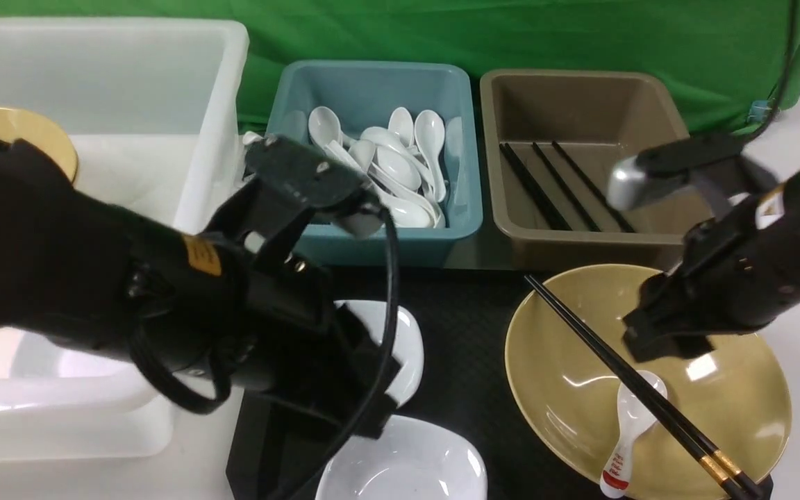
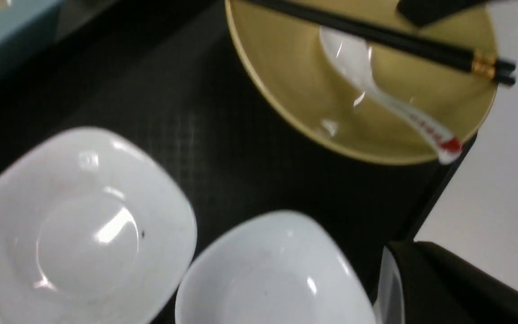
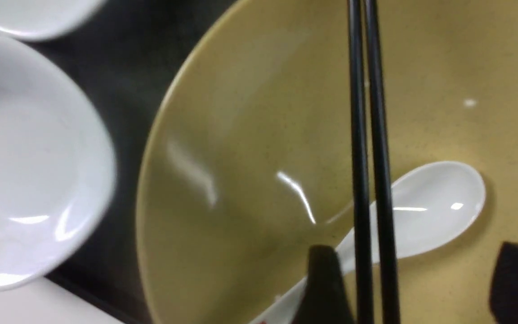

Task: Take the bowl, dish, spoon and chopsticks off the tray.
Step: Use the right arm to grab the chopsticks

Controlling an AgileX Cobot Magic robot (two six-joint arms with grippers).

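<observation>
The bowl [image 1: 567, 389] sat on the tray [image 1: 469, 326], with the spoon [image 1: 632, 413] inside and the chopsticks [image 1: 601, 349] across its rim. The right jaws stood wide astride the chopsticks; the left jaws, closed, hung over two white dishes [image 1: 407, 465].

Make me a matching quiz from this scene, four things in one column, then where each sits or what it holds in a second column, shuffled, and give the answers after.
Things:
1. spoon
2. chopsticks
3. teal tub
4. brown tub

Places or contents:
A. holds loose black sticks
B. lies inside the bowl
C. rests across the top of the bowl, rim to rim
D. holds a heap of white spoons

Pairs: 1-B, 2-C, 3-D, 4-A
</observation>
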